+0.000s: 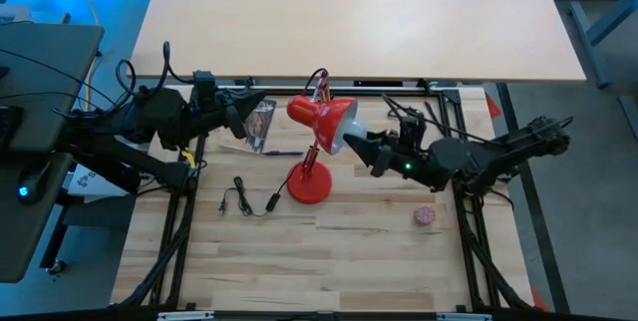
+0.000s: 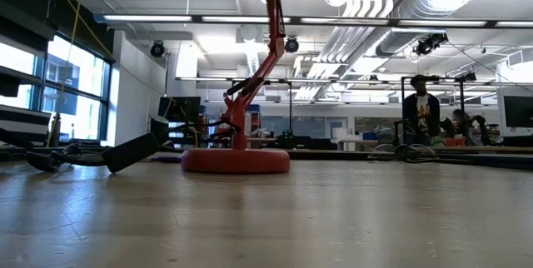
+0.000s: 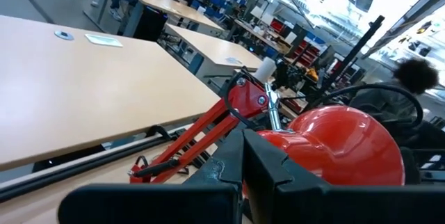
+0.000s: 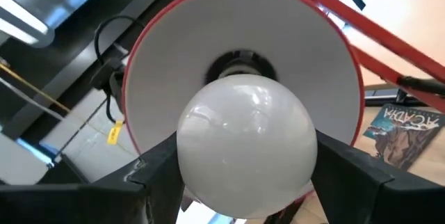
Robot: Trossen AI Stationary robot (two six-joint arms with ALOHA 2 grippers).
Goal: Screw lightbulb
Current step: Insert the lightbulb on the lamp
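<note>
Your right gripper (image 4: 243,175) clasps the lightbulb (image 4: 247,144) between its 2 fingers at frame centre, pressed into the red lamp's shade (image 4: 174,64). Your left gripper (image 1: 249,114), clenched empty, waits upper left.

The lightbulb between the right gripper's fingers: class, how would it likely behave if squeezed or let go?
The lightbulb looks smooth and glossy, so probably slippery. Its thin white globe suggests it is fragile under hard squeezing. Being round, it would likely roll if the right gripper dropped it.
</note>
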